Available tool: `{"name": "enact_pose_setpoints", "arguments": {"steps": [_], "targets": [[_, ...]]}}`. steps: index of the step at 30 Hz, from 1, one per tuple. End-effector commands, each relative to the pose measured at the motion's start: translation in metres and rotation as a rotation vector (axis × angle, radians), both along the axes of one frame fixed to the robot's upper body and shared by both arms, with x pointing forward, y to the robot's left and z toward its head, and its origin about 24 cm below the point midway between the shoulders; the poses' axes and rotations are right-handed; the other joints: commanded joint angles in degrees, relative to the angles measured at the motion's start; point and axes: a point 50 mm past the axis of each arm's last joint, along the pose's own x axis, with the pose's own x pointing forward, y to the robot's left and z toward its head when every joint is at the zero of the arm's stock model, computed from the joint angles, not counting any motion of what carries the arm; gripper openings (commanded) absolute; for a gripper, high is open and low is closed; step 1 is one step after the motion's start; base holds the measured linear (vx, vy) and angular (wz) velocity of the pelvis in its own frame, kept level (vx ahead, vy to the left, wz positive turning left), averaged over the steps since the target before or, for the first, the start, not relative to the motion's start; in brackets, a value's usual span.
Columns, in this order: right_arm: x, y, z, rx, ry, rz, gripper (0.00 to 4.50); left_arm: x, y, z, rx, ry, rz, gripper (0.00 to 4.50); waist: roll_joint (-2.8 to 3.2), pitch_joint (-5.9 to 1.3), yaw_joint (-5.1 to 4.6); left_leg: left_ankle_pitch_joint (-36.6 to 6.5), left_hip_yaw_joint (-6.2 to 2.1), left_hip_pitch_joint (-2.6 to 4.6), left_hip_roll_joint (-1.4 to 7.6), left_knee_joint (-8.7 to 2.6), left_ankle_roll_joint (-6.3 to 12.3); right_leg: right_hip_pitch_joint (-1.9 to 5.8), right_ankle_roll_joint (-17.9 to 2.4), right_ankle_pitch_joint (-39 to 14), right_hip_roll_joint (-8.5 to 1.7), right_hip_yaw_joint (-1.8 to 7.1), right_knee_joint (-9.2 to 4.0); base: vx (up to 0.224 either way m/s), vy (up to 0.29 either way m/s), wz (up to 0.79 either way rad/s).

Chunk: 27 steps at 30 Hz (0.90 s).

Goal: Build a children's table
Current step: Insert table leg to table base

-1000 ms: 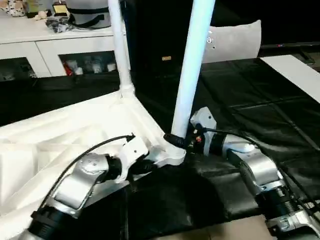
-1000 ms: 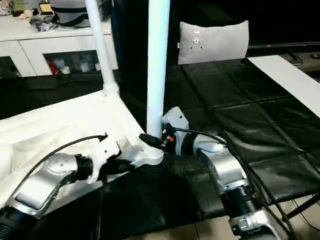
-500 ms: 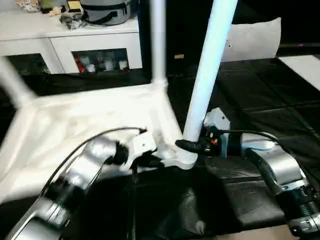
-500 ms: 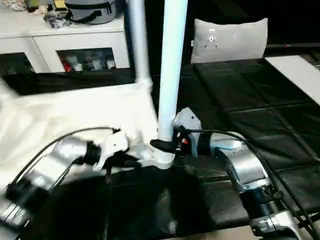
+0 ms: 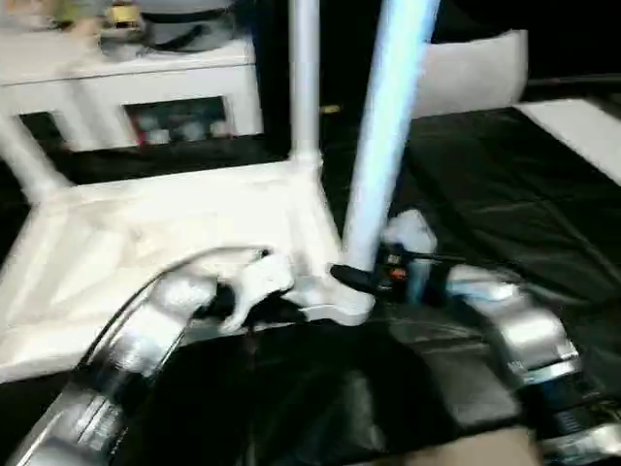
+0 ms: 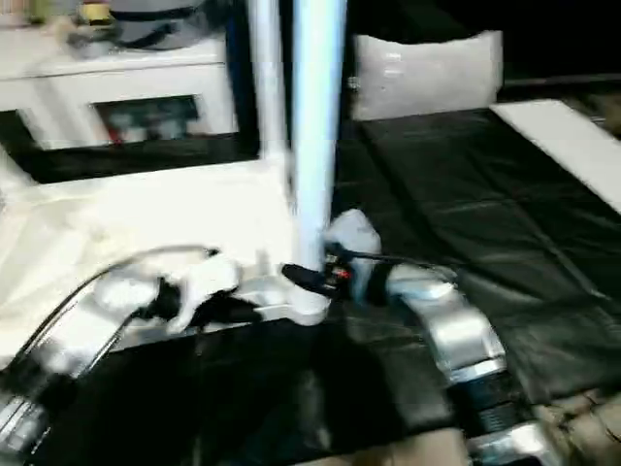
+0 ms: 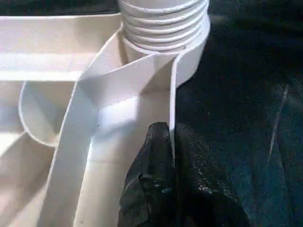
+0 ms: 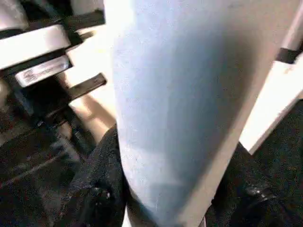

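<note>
The tabletop [image 5: 175,233] lies upside down on the black mat [image 5: 505,194], ribbed underside up, and three legs already stand in its corner sockets: one at the far left corner [image 5: 24,160], one at the far right corner [image 5: 304,87], and the near leg [image 5: 383,146] rising from the near right socket [image 7: 163,28]. The right gripper [image 8: 165,189] has its fingers clasped around the base of this near leg, while the left gripper [image 7: 171,161] pinches the tabletop's thin rim wall just beside that socket, fingers closed on it. By my reading the near leg is being seated or tightened; I cannot tell whether the fourth corner has a leg, and the table must then be turned upright
</note>
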Motion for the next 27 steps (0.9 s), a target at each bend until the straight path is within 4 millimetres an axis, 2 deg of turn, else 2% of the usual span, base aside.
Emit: {"name": "enact_pose_setpoints", "arguments": {"steps": [1,2,3,4,5,6,7,8,10,13,14,19,23,26,27], "targets": [[-0.014,-0.029,-0.067,-0.202,0.29,-0.189,1.86,0.001,0.006,0.03,-0.072,-0.107,0.068,0.0,0.32,-1.67,-0.07,-14.4,-0.53,-1.94,1.5,-5.43,1.54,2.84,-6.1,-24.8,-3.79,3.34,-3.55,0.0,0.0,0.0],[-0.01,-0.028,-0.067,-0.198,0.279,-0.215,1.86,-0.008,0.007,0.029,-0.074,-0.095,0.083,0.0,0.11,-1.55,-0.27,-15.0,-0.47,-1.85,1.44,-5.48,1.73,2.64,-6.1,-25.4,-3.66,3.3,-3.76,0.0,0.0,0.0],[-0.004,-0.026,-0.065,-0.188,0.261,-0.249,1.86,-0.022,0.004,0.029,-0.08,-0.08,0.096,0.0,-0.07,-1.7,-0.9,-15.3,-0.71,-2.11,1.54,-5.51,1.61,2.85,-6.7,-24.9,-3.84,3.36,-3.29,0.0,0.0,0.0],[-0.004,-0.026,-0.065,-0.186,0.259,-0.251,1.86,-0.023,0.004,0.029,-0.081,-0.079,0.096,0.0,-0.17,-1.5,-1.59,-15.9,-0.67,-2.17,1.46,-5.44,1.9,2.64,-6.9,-25.4,-3.74,3.38,-3.49,0.0,0.0,0.0],[0.001,-0.023,-0.063,-0.177,0.24,-0.266,1.86,-0.034,0.0,0.031,-0.093,-0.068,0.103,0.0,-0.27,-1.56,-1.77,-16.1,-0.66,-2.08,1.46,-5.37,1.94,2.61,-7.0,-25.6,-3.74,3.38,-3.49,0.0,0.0,0.0],[0.002,-0.019,-0.061,-0.172,0.235,-0.258,1.86,-0.036,-0.003,0.032,-0.091,-0.071,0.105,0.0,-0.19,-1.6,-2.04,-15.8,-0.7,-2.26,1.45,-5.31,2.03,2.68,-7.3,-25.3,-3.82,3.44,-3.4,0.0,0.0,0.0],[0.002,-0.018,-0.061,-0.17,0.232,-0.252,1.86,-0.037,-0.005,0.033,-0.087,-0.075,0.107,0.0,-0.47,-1.46,-1.93,-15.4,-0.43,-1.77,1.2,-5.1,2.58,2.15,-7.0,-26.8,-3.58,3.52,-3.87,0.0,0.0,0.0],[0.002,-0.016,-0.06,-0.168,0.231,-0.247,1.86,-0.037,-0.007,0.034,-0.085,-0.078,0.112,0.0,-0.71,-1.46,-1.92,-15.1,-0.36,-1.78,1.15,-5.06,2.81,2.13,-6.9,-27.0,-3.5,3.51,-3.98,0.0,0.0,0.0],[0.0,-0.012,-0.059,-0.164,0.227,-0.222,1.86,-0.034,-0.011,0.037,-0.09,-0.087,0.124,0.0,-0.63,-1.51,-1.13,-14.0,-0.17,-1.29,1.22,-5.02,2.7,1.84,-6.7,-26.8,-3.37,3.6,-4.03,0.0,0.0,0.0],[-0.004,-0.009,-0.06,-0.165,0.229,-0.194,1.86,-0.031,-0.014,0.038,-0.083,-0.096,0.135,0.0,-0.58,-1.59,-0.37,-14.0,-0.2,-1.42,1.25,-5.13,2.28,2.1,-6.4,-25.9,-3.29,3.61,-3.82,0.0,0.0,0.0],[-0.005,-0.009,-0.061,-0.17,0.229,-0.187,1.86,-0.029,-0.014,0.037,-0.075,-0.098,0.136,0.0,-0.46,-1.62,-0.28,-14.1,-0.2,-1.33,1.28,-5.14,2.14,2.07,-6.4,-25.7,-3.3,3.62,-3.83,0.0,0.0,0.0],[-0.006,-0.009,-0.062,-0.176,0.221,-0.173,1.86,-0.021,-0.014,0.036,-0.046,-0.113,0.168,0.0,-0.62,-1.65,0.05,-14.6,-0.21,-1.33,1.2,-5.13,1.92,2.14,-6.1,-25.8,-3.34,3.64,-3.88,0.0,0.0,0.0],[-0.01,-0.01,-0.062,-0.162,0.203,-0.164,1.86,-0.007,-0.014,0.034,-0.029,-0.131,0.221,0.0,-0.73,-1.54,0.91,-14.8,0.04,-0.93,1.04,-5.01,1.87,1.81,-5.0,-28.3,-3.33,3.57,-4.41,0.0,0.0,0.0],[-0.015,-0.011,-0.063,-0.153,0.21,-0.151,1.86,-0.004,-0.012,0.033,-0.027,-0.13,0.229,0.0,-0.74,-1.58,1.26,-15.0,-0.08,-1.02,1.01,-5.05,1.82,1.94,-4.1,-29.4,-3.45,3.46,-4.57,0.0,0.0,0.0],[-0.018,-0.013,-0.064,-0.152,0.218,-0.145,1.86,-0.003,-0.011,0.032,-0.023,-0.13,0.23,0.0,-0.38,-1.6,1.37,-15.1,-0.14,-0.93,1.04,-5.07,1.78,1.89,-4.0,-29.2,-3.44,3.46,-4.55,0.0,0.0,0.0]]}}
